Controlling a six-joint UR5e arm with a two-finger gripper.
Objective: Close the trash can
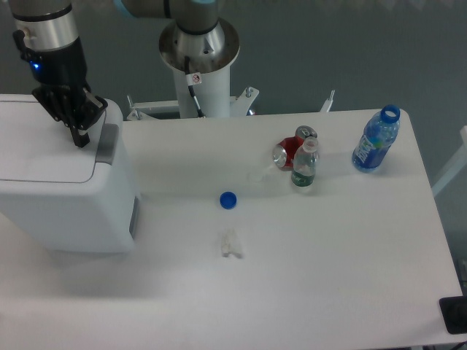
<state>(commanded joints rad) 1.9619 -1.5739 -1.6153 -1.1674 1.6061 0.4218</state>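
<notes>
Touching the lid of the trash can point(62, 189) with my fingertips, lid flat down; the gripper point(77, 137) has its fingers pressed together. Off to its right on the table point(336, 262): blue cap point(228, 200), crumpled wrapper point(231, 244), red can point(290, 152) on its side touching a small capped bottle point(304, 165), open blue bottle point(376, 139). Labels unreadable.

My body, itemised. Gripper point(77, 137): black, two short dark fingers point(79, 138) under a blocky black housing. Wrist point(45, 16): brushed silver cylinder, black collar below it with one small blue light. Upper joint: grey shell with a light blue ring. Base column point(203, 87): white post under a round silver flange, carrying a small red-and-white round sticker and a thin black cable.
</notes>
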